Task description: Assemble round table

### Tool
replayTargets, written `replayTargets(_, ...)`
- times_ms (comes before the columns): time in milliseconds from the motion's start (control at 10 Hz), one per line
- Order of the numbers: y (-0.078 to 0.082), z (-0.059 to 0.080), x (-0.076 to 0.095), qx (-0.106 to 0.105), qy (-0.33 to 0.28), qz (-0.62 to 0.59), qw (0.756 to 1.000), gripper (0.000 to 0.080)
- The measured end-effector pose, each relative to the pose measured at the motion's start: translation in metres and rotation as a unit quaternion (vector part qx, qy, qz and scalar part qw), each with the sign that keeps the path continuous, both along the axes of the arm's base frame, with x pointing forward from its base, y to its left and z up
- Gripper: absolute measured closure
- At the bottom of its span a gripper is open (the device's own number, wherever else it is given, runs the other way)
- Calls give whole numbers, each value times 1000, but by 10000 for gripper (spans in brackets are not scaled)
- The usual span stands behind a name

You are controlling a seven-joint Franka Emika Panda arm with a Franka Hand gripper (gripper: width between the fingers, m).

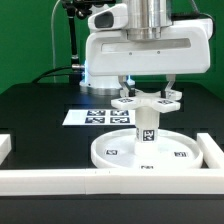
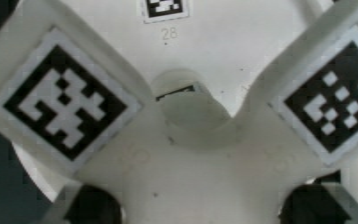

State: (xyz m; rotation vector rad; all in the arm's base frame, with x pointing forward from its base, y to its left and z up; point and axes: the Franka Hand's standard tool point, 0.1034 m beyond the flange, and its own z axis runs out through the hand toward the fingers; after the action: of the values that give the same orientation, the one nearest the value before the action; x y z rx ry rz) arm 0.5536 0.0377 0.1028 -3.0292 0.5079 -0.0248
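Observation:
The large rimmed round disc (image 1: 112, 154) lies flat on the black table. The short cylindrical leg (image 1: 147, 130) stands upright at its middle. The cross-shaped base (image 1: 147, 102) sits on top of the leg, its tagged arms spread level. My gripper (image 1: 148, 92) comes straight down over the base, one finger on each side of its hub. In the wrist view the base (image 2: 179, 150) fills the picture, with tags on two arms. The white body reaches both dark fingertips (image 2: 98, 206), so the jaws are closed against it.
The marker board (image 1: 95, 116) lies behind the disc toward the exterior view's left. Long white border rails run along the front (image 1: 60, 181) and the exterior view's right (image 1: 213, 152), close to the disc. The arm's white body stands behind.

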Motion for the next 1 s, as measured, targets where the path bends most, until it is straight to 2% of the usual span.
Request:
replayTargets(300,1,0,0,6,6,-85,996,354)
replayTargets(600,-3,0,1,43,7,-285,958,354)
replayTargets(700,-2,-1,0,54,12,-359,932,354)
replayTargets(900,-1,-1,1,60,20,-465,883,354)
replayTargets(1000,1,-1,1,64,25,-522,850,354)
